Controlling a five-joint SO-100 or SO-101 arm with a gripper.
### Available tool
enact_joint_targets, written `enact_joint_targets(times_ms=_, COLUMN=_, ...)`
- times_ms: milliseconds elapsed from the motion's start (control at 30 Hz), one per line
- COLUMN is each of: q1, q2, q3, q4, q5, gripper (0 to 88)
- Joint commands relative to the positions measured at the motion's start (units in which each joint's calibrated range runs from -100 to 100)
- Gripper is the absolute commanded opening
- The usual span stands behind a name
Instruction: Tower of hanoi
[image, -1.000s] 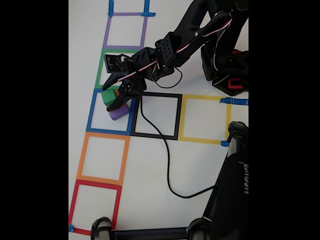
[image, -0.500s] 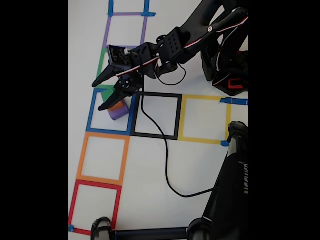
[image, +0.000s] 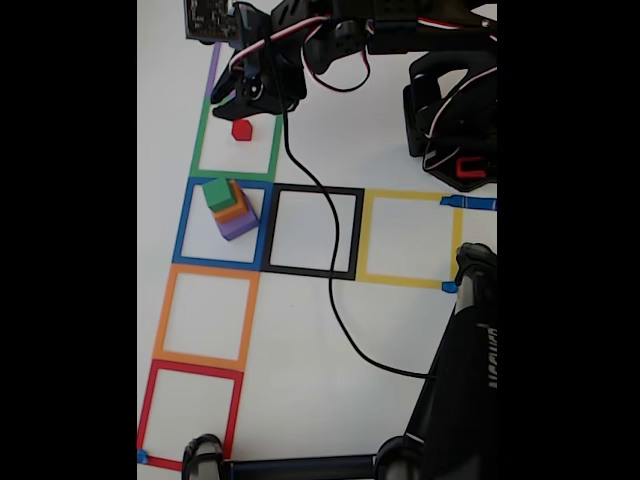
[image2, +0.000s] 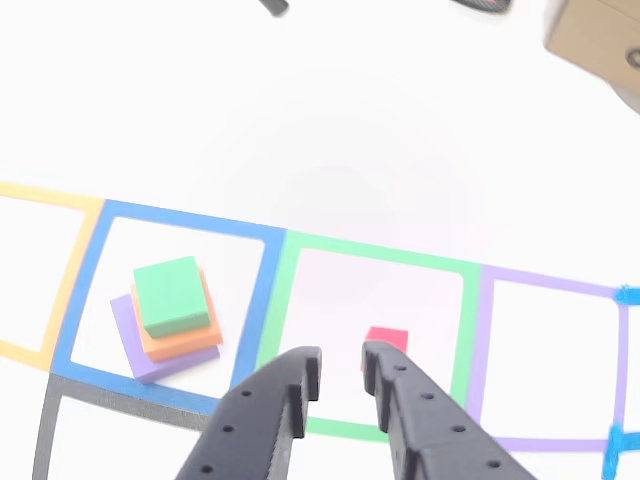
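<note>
The small red cube sits alone in the green taped square, beside the blue square holding the green-orange-purple block stack. Your gripper hangs above the cube, narrowly parted and empty. For the next move, you should lift clear, then centre over the red cube.

**Gripper hanging over the green square**

The black gripper is reaching in from the bottom edge, its two fingers standing a little apart with nothing between them. A small red cube is sitting in the green square just beyond the right finger. In the blue square a stack is resting — green block on orange block on purple block.
</note>
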Motion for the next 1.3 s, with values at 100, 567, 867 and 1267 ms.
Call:
enact_joint_targets(times_ms=100, q1=12.03, q2=3.08, q3=-30.16, q4=28.9, q5=0.0, gripper=0.1)
enact_joint_targets(times_ms=567, q1=23.82, q2=-3.46, q3=-14.16, q4=21.04, q5=0.0, gripper=18.1)
enact_joint_targets(times_ms=867, q1=28.71, q2=-10.48, q3=25.11, q4=-14.26, q5=0.0, gripper=24.1)
enact_joint_targets(times_ms=1267, q1=20.76, q2=13.26, q3=44.2, q4=-69.08, q5=0.0, gripper=25.8)
